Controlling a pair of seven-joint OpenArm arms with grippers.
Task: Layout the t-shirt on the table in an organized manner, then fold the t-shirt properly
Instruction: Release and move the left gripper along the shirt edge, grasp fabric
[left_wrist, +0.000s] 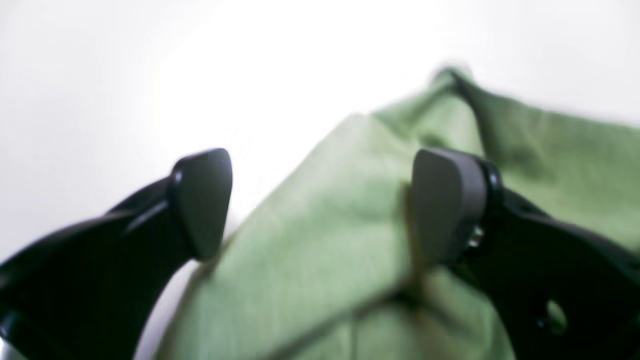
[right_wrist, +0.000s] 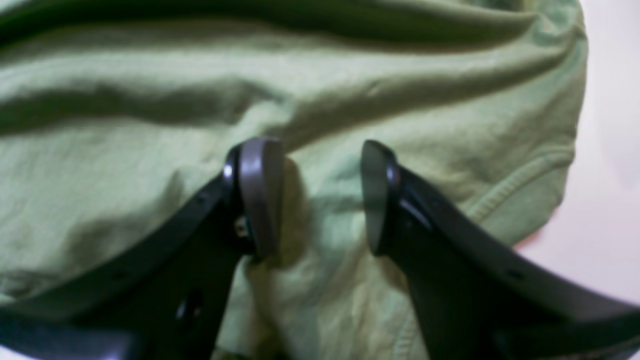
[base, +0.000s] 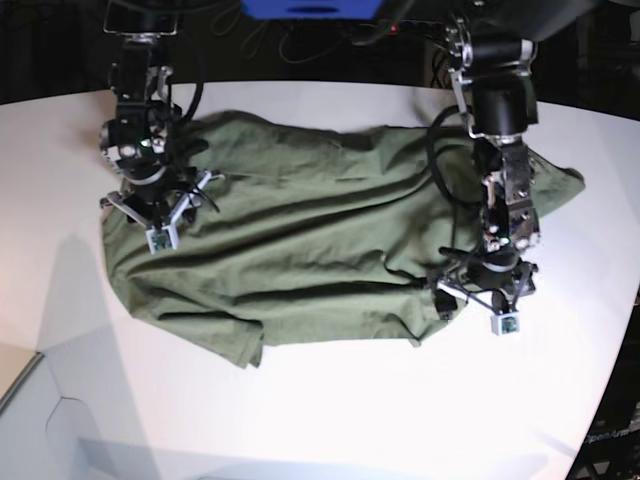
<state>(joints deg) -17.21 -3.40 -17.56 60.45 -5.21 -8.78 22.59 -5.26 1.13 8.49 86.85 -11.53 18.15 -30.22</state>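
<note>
Item: one white table (base: 340, 420), broad, its curved edge showing at lower left. Item: one olive-green shirt (base: 300, 240), short-sleeved, lying rumpled across the table beneath both arms — we note long creases and a ragged near edge. Item: left gripper (left_wrist: 322, 205), fingers apart, at the shirt's near edge on the base view's right; we see cloth between and beyond the fingers. Item: right gripper (right_wrist: 320, 200), fingers apart over wrinkled cloth — whether they touch it, we cannot tell.
</note>
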